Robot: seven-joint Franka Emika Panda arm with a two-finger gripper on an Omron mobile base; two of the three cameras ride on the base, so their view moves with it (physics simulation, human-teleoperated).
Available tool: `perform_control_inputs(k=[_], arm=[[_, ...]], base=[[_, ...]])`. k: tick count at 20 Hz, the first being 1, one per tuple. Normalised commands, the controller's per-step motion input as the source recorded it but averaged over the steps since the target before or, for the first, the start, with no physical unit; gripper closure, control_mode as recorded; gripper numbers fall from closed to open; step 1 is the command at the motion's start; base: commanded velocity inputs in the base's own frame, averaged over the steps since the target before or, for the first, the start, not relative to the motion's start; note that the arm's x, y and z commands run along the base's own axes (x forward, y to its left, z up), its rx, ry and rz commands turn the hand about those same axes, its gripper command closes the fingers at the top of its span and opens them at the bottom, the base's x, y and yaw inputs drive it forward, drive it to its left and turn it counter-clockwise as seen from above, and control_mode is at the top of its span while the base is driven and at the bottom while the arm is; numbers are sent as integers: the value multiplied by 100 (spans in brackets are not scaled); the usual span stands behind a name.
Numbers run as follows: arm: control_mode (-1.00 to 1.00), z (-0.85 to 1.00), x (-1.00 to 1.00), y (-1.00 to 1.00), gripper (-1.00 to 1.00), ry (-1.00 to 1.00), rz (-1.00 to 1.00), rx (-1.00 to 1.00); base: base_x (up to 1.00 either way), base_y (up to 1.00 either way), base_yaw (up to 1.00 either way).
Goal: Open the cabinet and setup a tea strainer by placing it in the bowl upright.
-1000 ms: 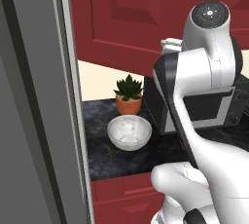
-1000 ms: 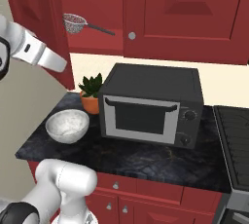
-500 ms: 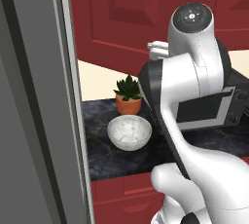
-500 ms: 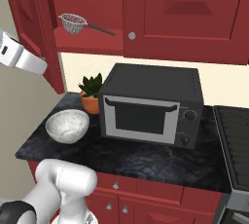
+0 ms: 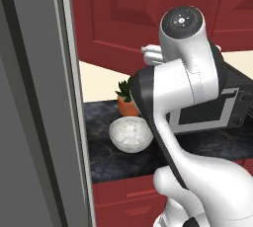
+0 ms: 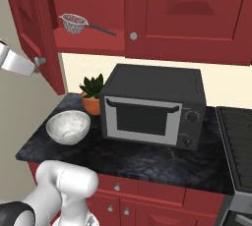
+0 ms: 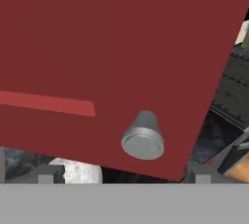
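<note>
Your gripper point(image 7: 124, 179) sits close against the swung-open door point(image 6: 30, 28) of the cabinet point(image 6: 93, 11), its fingertips point(image 7: 44, 177) spread wide either side of the grey door knob point(image 7: 142, 138) and touching nothing. Inside, the tea strainer point(image 6: 75, 23) lies on the red shelf point(image 6: 91, 43), its dark handle pointing right. Below on the dark counter point(image 6: 123, 156), the bowl point(image 6: 68, 127) stands beside the potted succulent point(image 6: 92, 94), left of the microwave point(image 6: 152, 106).
</note>
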Motion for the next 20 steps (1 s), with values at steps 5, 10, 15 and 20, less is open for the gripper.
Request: perform_control_inputs(k=[5,10,15,20], arm=[[-100,-8,-84,-16,-100,0,11,26],[-100,13,-84,-38,-100,-10,21,39],[-100,7,-24,-48,-100,-7,8,32],[-100,-2,0,-70,-100,-1,0,25]], base=[[0,0,0],[0,0,0],[0,0,0],[0,0,0]])
